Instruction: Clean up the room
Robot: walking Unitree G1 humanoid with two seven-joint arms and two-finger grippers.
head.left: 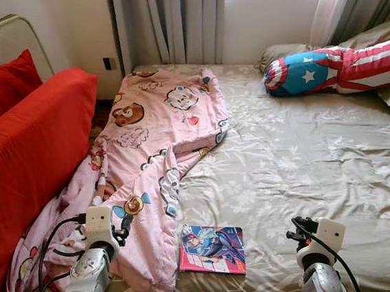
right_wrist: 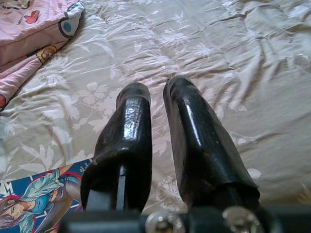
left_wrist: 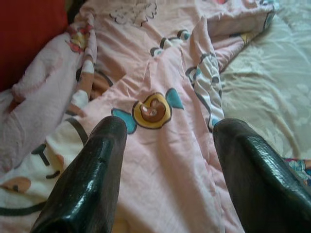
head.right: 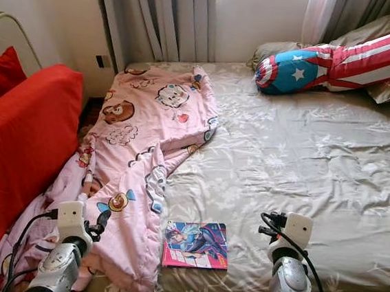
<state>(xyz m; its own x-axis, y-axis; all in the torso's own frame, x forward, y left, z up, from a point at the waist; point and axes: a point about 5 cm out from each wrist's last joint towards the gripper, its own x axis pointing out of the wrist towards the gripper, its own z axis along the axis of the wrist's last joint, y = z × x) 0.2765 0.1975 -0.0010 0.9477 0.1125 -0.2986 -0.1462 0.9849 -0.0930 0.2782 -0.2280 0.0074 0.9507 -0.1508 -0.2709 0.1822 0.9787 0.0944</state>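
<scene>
Blanket (head.left: 156, 149) lies crumpled along the bed's (head.left: 317, 165) left edge, so lower your left pincer (left_wrist: 167, 160), fingers apart, onto a thick fold near the book (head.left: 213, 248), while the right pincer (right_wrist: 158, 141) hovers nearly together.

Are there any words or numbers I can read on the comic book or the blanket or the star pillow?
Comic book: the cover has printing, too small and blurred to read.
Pink blanket: cartoon pictures, no words to read.
Star pillow: a white star and stripes, no letters.
So there is no text to read.
</scene>
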